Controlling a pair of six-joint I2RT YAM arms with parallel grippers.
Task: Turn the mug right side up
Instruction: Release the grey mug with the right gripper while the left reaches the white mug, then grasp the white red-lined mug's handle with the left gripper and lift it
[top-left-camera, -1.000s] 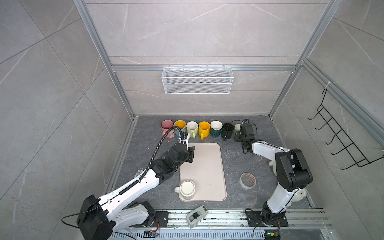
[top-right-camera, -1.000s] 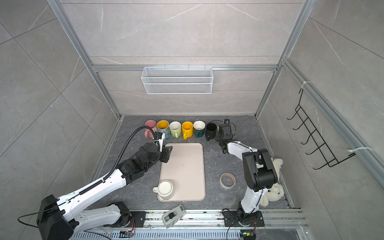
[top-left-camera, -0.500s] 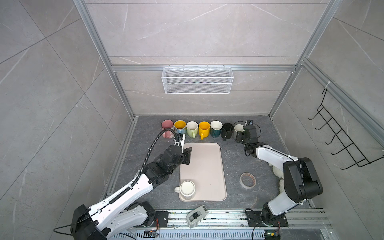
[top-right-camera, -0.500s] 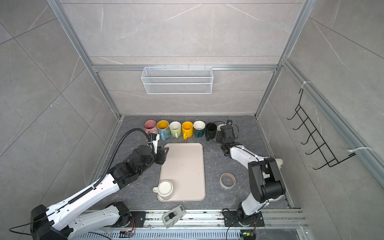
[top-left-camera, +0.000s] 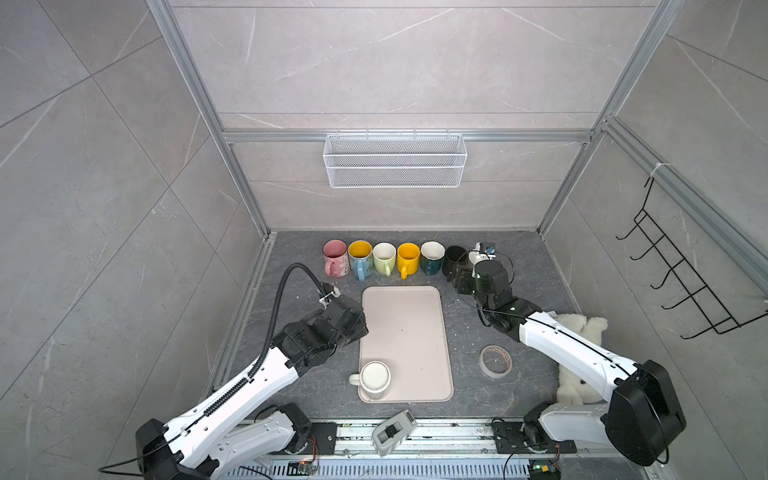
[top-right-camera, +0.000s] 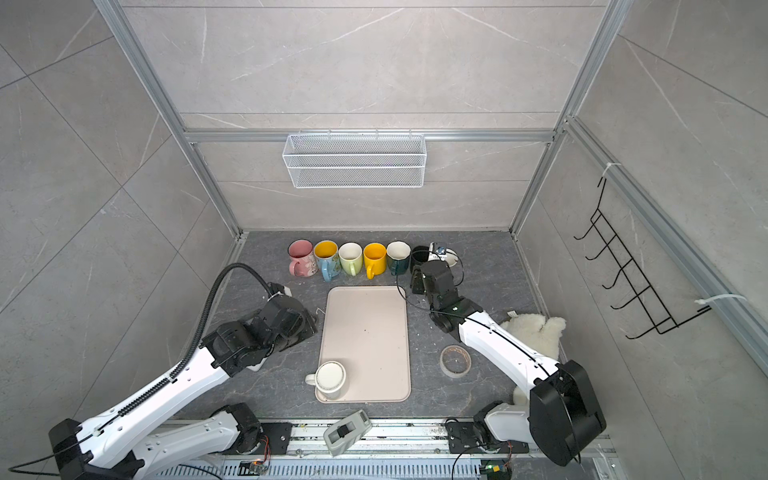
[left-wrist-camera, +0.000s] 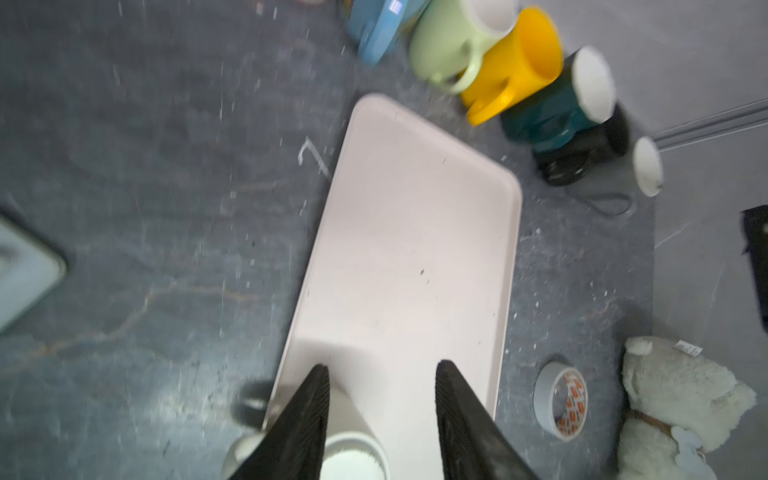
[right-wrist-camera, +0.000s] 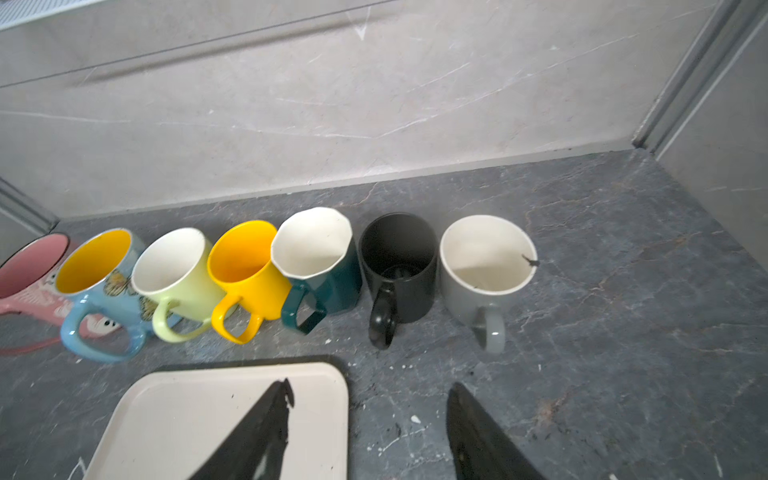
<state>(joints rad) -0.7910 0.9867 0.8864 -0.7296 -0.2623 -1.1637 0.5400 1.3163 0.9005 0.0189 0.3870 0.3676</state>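
White mug (top-left-camera: 374, 376) on pale tray (top-left-camera: 409, 328)

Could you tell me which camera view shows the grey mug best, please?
The right wrist view: the grey mug stands upright and whole, rim, white inside and handle all clear. In both top views the right arm hides nearly all of it. The left wrist view shows it only small and somewhat blurred.
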